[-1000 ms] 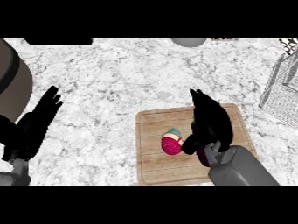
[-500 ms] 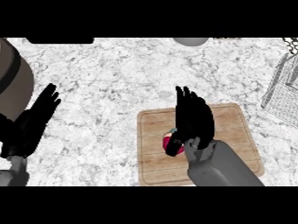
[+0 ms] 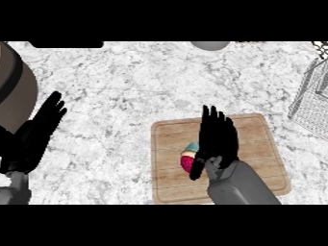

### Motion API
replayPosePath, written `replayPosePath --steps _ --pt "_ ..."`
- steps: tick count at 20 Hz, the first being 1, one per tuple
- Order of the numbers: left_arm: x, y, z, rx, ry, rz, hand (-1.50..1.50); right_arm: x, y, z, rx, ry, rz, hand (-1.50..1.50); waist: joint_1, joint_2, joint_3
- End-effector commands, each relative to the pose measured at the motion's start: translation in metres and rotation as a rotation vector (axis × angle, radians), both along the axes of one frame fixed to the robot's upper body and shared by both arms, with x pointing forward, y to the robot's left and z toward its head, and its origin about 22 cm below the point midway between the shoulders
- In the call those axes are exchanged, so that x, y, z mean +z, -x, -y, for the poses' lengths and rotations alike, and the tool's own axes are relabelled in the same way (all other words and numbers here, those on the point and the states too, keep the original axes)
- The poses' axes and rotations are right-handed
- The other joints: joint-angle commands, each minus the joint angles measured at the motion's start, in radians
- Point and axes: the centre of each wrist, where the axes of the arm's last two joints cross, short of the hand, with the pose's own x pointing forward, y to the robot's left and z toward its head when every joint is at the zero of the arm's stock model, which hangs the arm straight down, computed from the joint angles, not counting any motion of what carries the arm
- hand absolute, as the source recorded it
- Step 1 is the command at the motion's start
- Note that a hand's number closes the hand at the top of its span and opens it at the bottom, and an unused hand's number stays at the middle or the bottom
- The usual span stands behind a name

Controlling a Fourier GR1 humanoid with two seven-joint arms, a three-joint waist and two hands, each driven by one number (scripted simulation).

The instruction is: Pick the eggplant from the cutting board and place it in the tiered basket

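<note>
Head view shows you the right hand (image 3: 217, 138), fingers straight, partly covering the pink and teal object on the cutting board (image 3: 266, 156); left hand (image 3: 29, 143) open.

black left hand (image 3: 26, 143) and right hand (image 3: 217, 137) on boxy grey forearms (image 3: 242, 185).

- A white surface (image 3: 124, 81) veined with grey marbling fills most of the view.
- A large round vessel (image 3: 3, 81), tan inside with a broad grey-brown rim, stands at the left edge, only partly in view.
- A pale grey rounded thing (image 3: 210, 45) is cut off by the top edge, right of centre.
- A flat black shape (image 3: 65, 44) lies along the top edge, toward the left.
</note>
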Motion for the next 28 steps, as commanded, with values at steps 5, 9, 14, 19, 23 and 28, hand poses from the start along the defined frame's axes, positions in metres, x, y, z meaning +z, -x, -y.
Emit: replayPosePath --steps 5,9,14,19,23,28 --pt "0.007 0.013 -0.006 -0.011 -0.001 0.002 0.00 -0.016 0.016 0.016 -0.138 0.161 -0.026 -1.50 0.002 0.000 0.001" --pt "-0.008 0.013 0.000 0.008 -0.002 0.014 0.00 -0.024 0.009 0.007 -0.135 0.194 -0.014 -1.50 0.004 0.002 0.001" --pt "0.009 0.008 -0.002 -0.017 -0.001 0.004 0.00 -0.032 0.004 0.017 -0.144 0.194 -0.099 -1.50 0.008 0.002 0.001" --pt "-0.002 0.008 0.006 -0.010 -0.003 0.022 0.00 -0.047 0.010 0.033 -0.075 0.163 -0.206 1.50 0.004 0.002 0.001" --pt "-0.003 -0.001 0.003 -0.002 0.000 0.010 0.00 -0.048 0.004 0.020 -0.026 0.232 -0.210 1.50 0.004 0.003 0.001" --pt "-0.008 0.005 -0.005 0.004 -0.004 0.006 0.00 -0.054 0.009 0.015 0.014 0.295 -0.138 1.50 0.008 0.003 0.001"
